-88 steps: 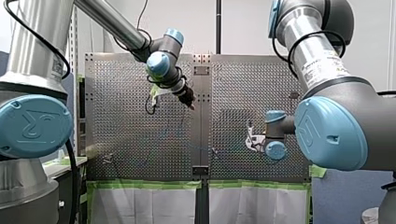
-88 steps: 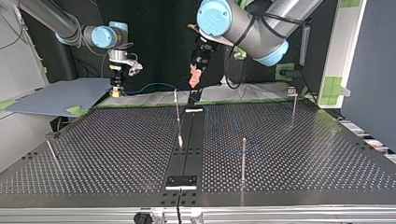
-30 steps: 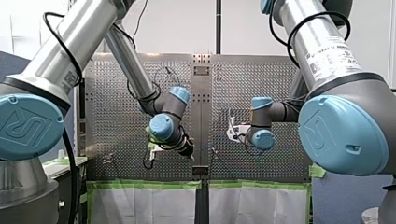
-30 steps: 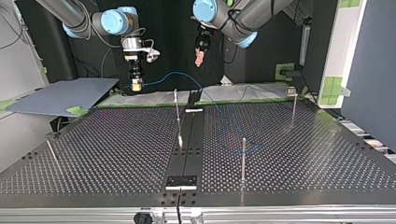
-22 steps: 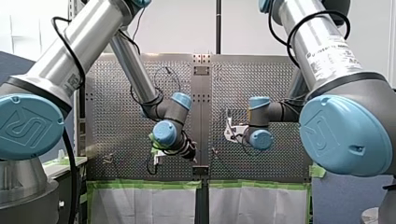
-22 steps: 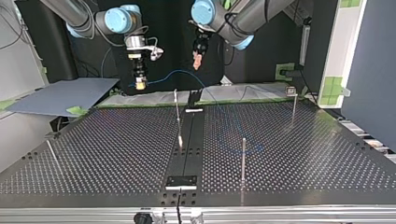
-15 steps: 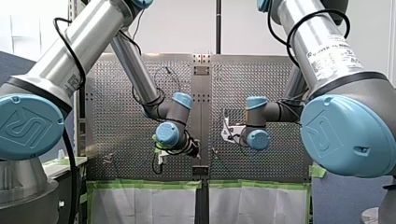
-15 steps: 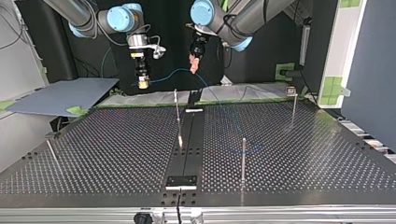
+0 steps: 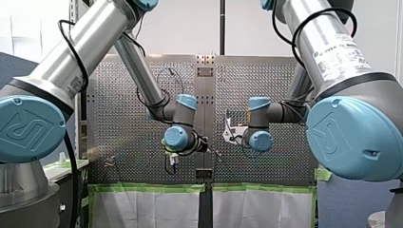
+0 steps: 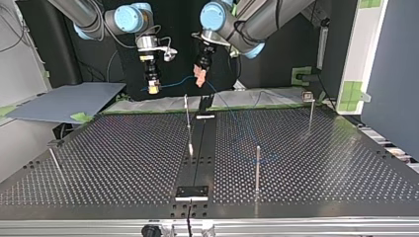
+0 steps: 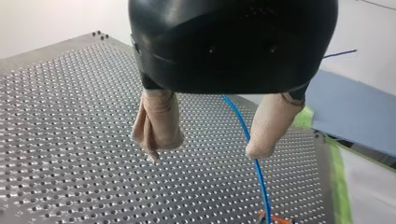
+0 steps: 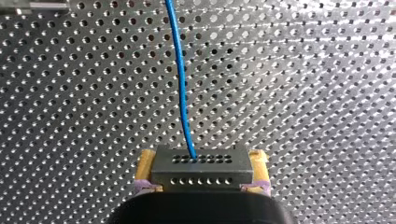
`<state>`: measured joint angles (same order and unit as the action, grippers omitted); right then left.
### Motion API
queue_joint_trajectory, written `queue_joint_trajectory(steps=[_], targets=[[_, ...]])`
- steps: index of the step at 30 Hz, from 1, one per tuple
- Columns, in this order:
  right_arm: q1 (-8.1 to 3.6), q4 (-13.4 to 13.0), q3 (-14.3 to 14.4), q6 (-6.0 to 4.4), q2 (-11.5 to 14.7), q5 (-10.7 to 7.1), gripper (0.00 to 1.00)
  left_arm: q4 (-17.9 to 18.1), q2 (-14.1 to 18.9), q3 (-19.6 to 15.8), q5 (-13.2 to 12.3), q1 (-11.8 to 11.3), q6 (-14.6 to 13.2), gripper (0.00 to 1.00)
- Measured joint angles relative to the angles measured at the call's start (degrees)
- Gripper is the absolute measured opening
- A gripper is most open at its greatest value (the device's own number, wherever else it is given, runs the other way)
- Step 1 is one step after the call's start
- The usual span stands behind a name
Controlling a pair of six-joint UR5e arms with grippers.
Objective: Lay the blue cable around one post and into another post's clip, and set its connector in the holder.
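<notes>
The connector [image 12: 201, 163] is pinched by the right jaws above the tabletop [image 12: 317, 93]. The blue cable [image 11: 235, 114] seems to be straddled by the spread left jaws; if missed on closing, slack could be snagged on a post [image 10: 257, 168].

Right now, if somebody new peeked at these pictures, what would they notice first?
Probably the bright blue cable, running over the shiny perforated table into a grey connector pinched by the yellow-padded fingers of my right gripper. Next, my left gripper hangs open above the table, its beige fingers spread with the cable showing in the gap between them.
</notes>
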<state>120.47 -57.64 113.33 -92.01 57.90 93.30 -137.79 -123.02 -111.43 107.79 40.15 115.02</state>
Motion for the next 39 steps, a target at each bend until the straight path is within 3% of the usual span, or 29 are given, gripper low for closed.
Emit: queue_joint_trajectory(steps=[13, 31, 34, 39], targets=[[0.16, 1.6, 0.0, -1.26, 4.0, -0.67, 0.00, 5.9, -5.0, 4.1, -0.5, 0.2, 1.5, 1.00], [-0.34, 0.3, 1.1, -1.17, 4.0, -1.26, 0.00, 14.6, -5.2, 4.6, -8.4, -0.6, 9.5, 1.00], [-0.36, 0.3, 1.1, -1.17, 4.0, -1.27, 0.00, 14.6, -5.2, 4.6, -9.4, -1.3, 10.5, 1.00], [-0.53, 0.1, 1.2, -1.29, 4.0, -1.14, 0.00, 12.3, -5.2, 4.6, -10.0, -2.1, 9.5, 1.00]])
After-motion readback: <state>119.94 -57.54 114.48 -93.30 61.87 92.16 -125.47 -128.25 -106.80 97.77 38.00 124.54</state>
